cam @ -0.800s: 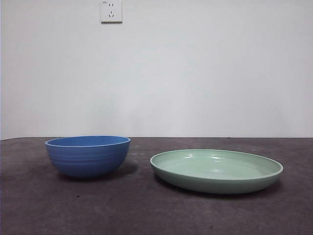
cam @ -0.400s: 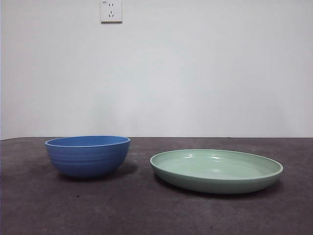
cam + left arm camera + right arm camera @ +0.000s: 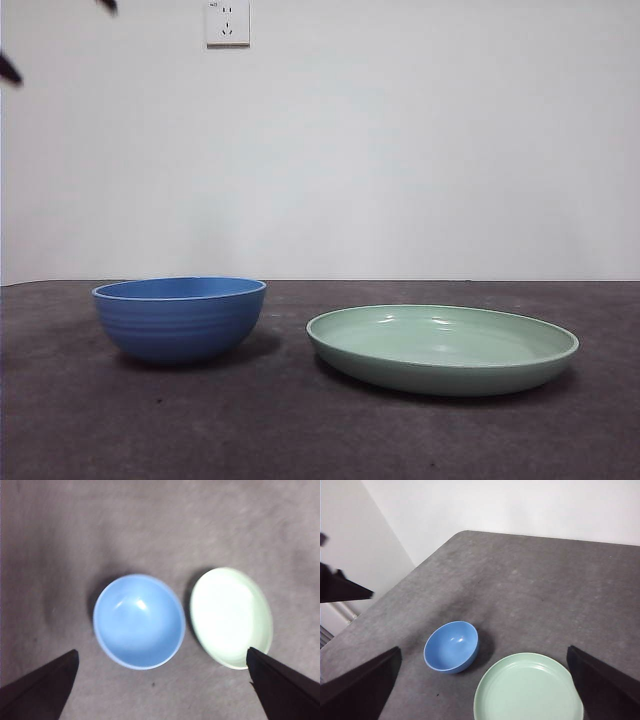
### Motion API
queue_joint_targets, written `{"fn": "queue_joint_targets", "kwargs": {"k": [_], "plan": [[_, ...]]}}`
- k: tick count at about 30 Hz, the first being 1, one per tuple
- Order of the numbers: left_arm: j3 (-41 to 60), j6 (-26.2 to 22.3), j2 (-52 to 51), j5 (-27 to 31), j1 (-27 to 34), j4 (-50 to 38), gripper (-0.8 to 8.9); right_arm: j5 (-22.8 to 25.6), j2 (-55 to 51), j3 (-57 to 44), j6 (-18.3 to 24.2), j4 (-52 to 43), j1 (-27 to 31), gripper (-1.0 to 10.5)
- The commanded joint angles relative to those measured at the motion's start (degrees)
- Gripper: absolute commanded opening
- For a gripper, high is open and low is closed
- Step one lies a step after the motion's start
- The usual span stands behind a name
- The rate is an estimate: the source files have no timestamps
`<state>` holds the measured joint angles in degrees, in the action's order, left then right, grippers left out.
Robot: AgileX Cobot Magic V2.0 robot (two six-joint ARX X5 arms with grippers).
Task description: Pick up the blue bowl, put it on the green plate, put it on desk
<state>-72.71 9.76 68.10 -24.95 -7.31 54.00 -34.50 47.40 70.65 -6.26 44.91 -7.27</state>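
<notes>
The bowl is sitting upright and empty on the bench, just beside the plate but not touching it; a narrow strip of bare bench is showing between the two. The plate is lying flat, also empty.

The front view is showing the faint ridges on the bowl's outer wall and the plate's low rim in profile, neither of which the wrist views are revealing. The left wrist view is looking straight down into both dishes, showing the glossy inside of the bowl and the washed-out, blurred face of the plate. The left claw is hanging high above them with its jaws spread wide, holding nothing, the bowl lying between the two jaw tips.

The right wrist view is taking in the bench from farther off and at a slant, with its corner and the pale wall behind; the bowl and plate are lying between the widely parted jaws of the right claw, which is holding nothing.

Only the front view is showing a white wall socket; a tiny mark above it is too small to read. Two small dark tips are showing at that view's top left corner.
</notes>
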Motion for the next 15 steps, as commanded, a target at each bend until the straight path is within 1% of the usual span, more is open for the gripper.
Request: {"fn": "queue_joint_targets", "kwargs": {"k": [1,8,10,15], "plan": [[-1.2,-1.4,4.9,-0.5,0.0,0.6,7.41,0.0,0.5,1.0,0.3,-0.2,-0.6,6.9],[-1.2,-3.5,16.9,-0.6,-0.3,1.6,7.41,0.0,0.5,1.0,0.3,-0.2,-1.2,6.9],[-1.2,-4.5,20.3,-0.6,-0.6,1.1,7.41,0.0,0.5,1.0,0.3,-0.2,-1.2,6.9],[-1.2,-4.6,27.6,-0.6,-1.0,-1.6,7.41,0.0,0.5,1.0,0.3,-0.2,-1.2,6.9]]}}
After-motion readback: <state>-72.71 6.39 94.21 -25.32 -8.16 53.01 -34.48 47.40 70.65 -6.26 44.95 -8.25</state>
